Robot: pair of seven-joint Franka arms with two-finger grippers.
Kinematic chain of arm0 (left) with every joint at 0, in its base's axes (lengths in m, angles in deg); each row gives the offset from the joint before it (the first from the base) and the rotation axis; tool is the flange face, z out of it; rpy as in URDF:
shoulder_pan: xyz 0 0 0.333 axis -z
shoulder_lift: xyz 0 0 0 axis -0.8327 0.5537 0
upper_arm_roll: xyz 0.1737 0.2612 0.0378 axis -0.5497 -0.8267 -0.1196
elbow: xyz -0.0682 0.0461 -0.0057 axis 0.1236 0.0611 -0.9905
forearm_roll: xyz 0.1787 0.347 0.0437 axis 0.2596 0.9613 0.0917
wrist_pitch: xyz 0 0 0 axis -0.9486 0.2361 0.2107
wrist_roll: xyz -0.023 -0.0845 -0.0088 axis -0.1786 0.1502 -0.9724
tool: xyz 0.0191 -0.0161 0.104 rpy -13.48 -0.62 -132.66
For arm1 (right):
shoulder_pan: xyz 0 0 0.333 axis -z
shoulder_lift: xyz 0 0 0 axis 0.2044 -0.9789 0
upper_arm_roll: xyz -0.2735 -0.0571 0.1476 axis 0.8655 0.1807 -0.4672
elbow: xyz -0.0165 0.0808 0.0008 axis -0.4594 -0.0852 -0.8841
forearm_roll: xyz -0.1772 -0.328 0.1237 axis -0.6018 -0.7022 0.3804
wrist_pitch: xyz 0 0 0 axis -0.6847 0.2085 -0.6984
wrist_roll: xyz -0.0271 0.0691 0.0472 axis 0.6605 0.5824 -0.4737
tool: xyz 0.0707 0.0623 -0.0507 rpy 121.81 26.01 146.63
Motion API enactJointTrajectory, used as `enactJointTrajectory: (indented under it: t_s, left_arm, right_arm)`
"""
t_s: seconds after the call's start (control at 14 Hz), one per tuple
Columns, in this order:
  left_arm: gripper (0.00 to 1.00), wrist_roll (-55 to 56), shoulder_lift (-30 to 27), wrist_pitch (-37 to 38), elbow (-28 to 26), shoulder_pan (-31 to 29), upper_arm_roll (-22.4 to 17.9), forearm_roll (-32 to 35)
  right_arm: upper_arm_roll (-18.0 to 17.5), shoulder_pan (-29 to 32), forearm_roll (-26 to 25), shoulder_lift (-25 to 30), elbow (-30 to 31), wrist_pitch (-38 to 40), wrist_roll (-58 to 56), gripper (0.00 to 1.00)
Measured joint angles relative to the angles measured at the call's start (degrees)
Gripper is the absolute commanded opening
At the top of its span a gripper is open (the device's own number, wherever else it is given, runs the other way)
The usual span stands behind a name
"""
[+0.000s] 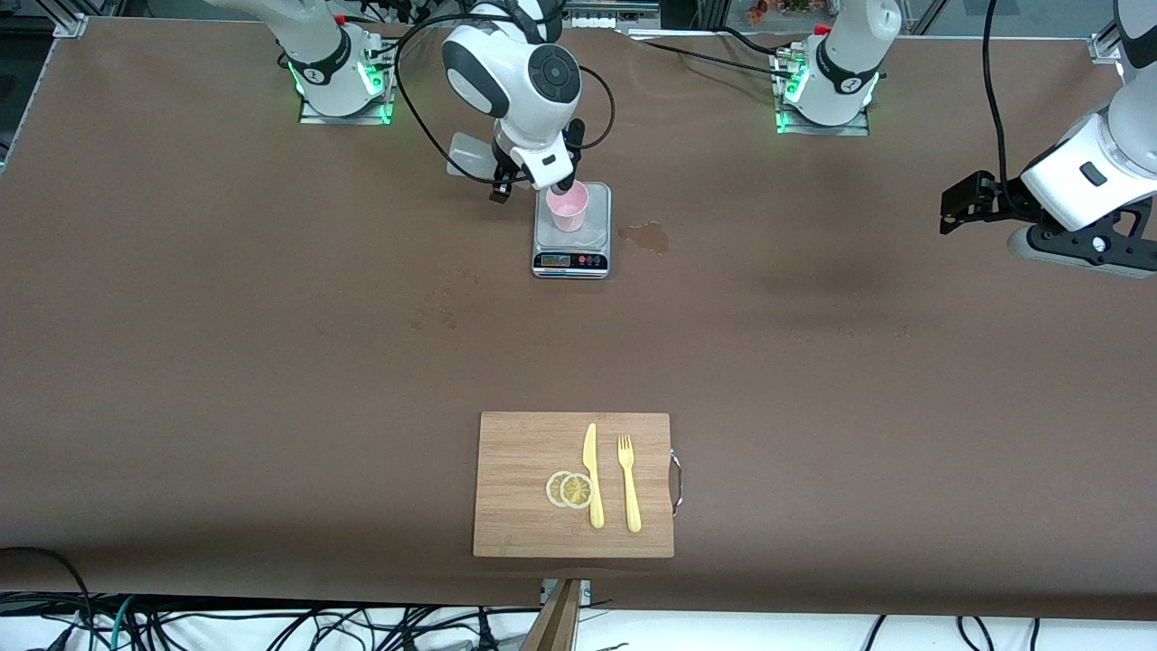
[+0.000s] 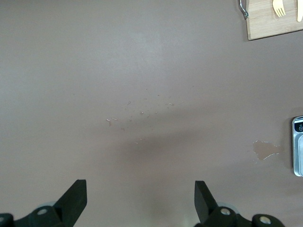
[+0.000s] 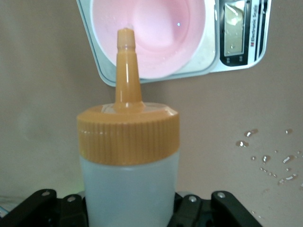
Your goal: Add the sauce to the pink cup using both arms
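Note:
The pink cup point(image 1: 569, 206) stands upright on a small kitchen scale point(image 1: 571, 258) near the robots' bases. My right gripper point(image 1: 535, 181) hangs over the cup and is shut on the sauce bottle point(image 3: 129, 184), a translucent whitish bottle with an orange cap. In the right wrist view its nozzle point(image 3: 127, 66) points into the cup, and the cup point(image 3: 161, 33) looks pink inside. The right gripper point(image 3: 129, 210) is plainly seen in the front view. My left gripper point(image 1: 960, 204) is open and empty, waiting above bare table at the left arm's end; it also shows in the left wrist view point(image 2: 139, 191).
A wooden cutting board point(image 1: 524, 506) lies near the front camera with a yellow knife point(image 1: 593, 475), a yellow fork point(image 1: 628, 481) and lemon slices point(image 1: 569, 489). A wet spot point(image 1: 647, 237) lies beside the scale. Water drops point(image 3: 267, 161) dot the table.

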State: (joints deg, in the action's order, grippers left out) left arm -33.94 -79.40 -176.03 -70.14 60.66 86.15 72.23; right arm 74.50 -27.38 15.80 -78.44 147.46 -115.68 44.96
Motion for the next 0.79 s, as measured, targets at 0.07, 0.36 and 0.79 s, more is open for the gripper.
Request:
enactJointTrajectory:
  t_s: [0.07,0.36,0.79]
  left_arm:
    - [1.0,0.0,0.0,0.0,0.0,0.0,0.0,0.0]
    - [1.0,0.0,0.0,0.0,0.0,0.0,0.0,0.0]
    - [1.0,0.0,0.0,0.0,0.0,0.0,0.0,0.0]
  right_arm:
    - [0.0,0.0,-0.6,-0.3,-0.6,0.9,0.0,0.0]
    - [0.0,-0.3,-1.1,-1.1,-1.5,1.7,0.0,0.01]
    - [0.1,0.6,0.0,0.5,-3.8,3.0,-1.8,0.01]
